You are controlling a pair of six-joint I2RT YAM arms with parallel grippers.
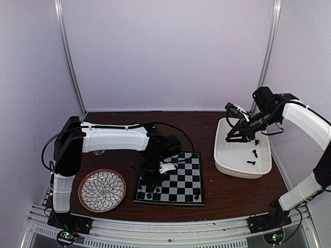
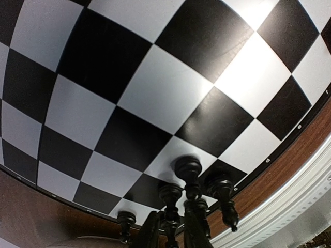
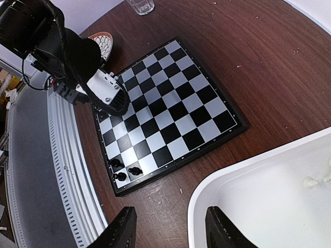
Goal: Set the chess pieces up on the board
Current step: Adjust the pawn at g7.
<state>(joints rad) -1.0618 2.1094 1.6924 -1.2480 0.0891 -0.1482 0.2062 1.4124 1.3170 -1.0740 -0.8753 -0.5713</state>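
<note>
The metal rail [image 1: 165, 227] along the near edge carries both arm bases, and behind it the brown counter [image 1: 222, 191] holds everything. The left arm [image 1: 114, 138] bends down over the near-left corner of the chessboard [image 1: 183, 175]. The right arm [image 1: 310, 121] hangs above the white tub [image 1: 243, 172], and the flower-patterned plate [image 1: 81, 190] sits off to the left. The right claw [image 3: 170, 230] is spread wide and empty. The left claw [image 2: 173, 232] has its fingers close on either side of a black piece [image 2: 170, 195], but I cannot tell whether it is pinched. A few pieces stand on the board's near rows, and other black pieces [image 1: 252, 155] lie in the tub. The risk, I judge, is crowding: neighbouring pieces [image 2: 222, 188] stand just beside those fingers, and a sideways drift or a tilted release would topple them. The left wrist view shows that cluster closest, but it can also be seen from above. Only the right wrist view shows white pieces [image 3: 309, 182] in the tub.
</note>
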